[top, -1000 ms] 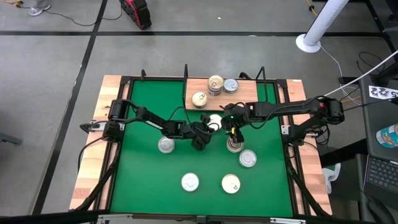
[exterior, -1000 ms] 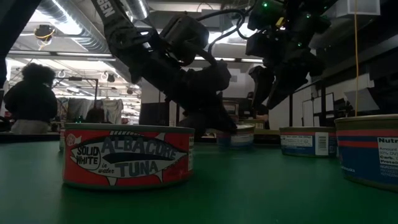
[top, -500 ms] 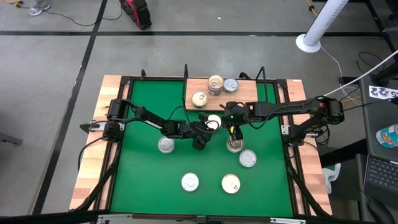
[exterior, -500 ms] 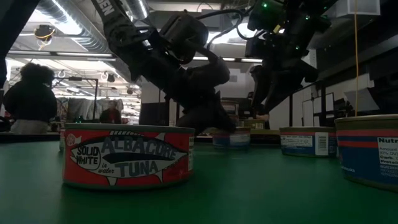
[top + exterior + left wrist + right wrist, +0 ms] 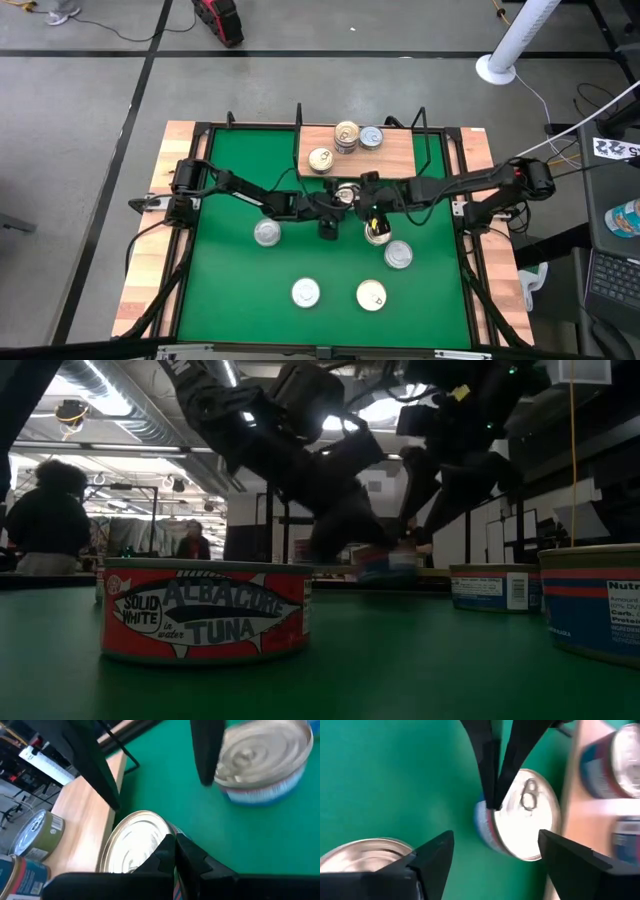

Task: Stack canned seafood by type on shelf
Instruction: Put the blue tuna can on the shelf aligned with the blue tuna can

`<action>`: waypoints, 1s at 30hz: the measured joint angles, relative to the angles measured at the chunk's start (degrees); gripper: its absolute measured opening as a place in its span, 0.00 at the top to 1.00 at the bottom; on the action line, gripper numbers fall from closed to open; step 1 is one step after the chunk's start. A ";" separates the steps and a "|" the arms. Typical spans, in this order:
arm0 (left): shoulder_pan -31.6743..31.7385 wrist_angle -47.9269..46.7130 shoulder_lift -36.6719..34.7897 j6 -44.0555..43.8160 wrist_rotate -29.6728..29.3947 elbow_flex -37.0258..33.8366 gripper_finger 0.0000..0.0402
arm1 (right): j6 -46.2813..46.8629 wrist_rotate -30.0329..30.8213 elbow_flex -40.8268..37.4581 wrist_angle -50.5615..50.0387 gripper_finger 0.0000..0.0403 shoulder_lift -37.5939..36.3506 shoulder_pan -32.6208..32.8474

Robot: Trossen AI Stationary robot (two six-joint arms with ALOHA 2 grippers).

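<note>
1. I see my left gripper (image 5: 335, 203) mid-desk, just in front of the shelf (image 5: 400, 152), its jaws pinched shut, their tips at the rim of a blue-labelled can (image 5: 520, 815).
2. That can is tilted and raised off the desk, pull-tab lid up, no long axis to speak of; whether it is truly gripped I cannot tell.
3. My right gripper (image 5: 368, 212) hovers beside it, jaws wide apart.
4. Four cans (image 5: 346, 136) sit on the shelf; five others, including an albacore tuna can (image 5: 205, 610), rest lid-up on the desk (image 5: 230, 300).
</note>
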 joint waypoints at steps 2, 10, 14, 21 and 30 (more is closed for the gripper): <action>0.00 0.02 -0.02 -1.89 0.00 0.73 1.00 | 0.00 4.18 0.00 0.01 0.29 0.00 1.68; -0.04 0.02 -0.04 -5.69 0.00 2.94 1.00 | 0.05 15.86 0.00 -0.43 0.29 0.00 6.94; 0.03 0.00 -0.07 -4.75 -0.03 3.98 1.00 | 0.11 17.27 0.00 -0.61 0.29 0.00 7.50; 0.89 0.02 -0.07 -3.53 -1.67 5.04 1.00 | 0.11 20.71 0.02 -2.24 0.29 -0.36 7.39; 4.61 0.02 -0.09 -2.95 -1.84 5.07 1.00 | 0.11 20.83 0.02 -3.61 0.29 -3.73 7.39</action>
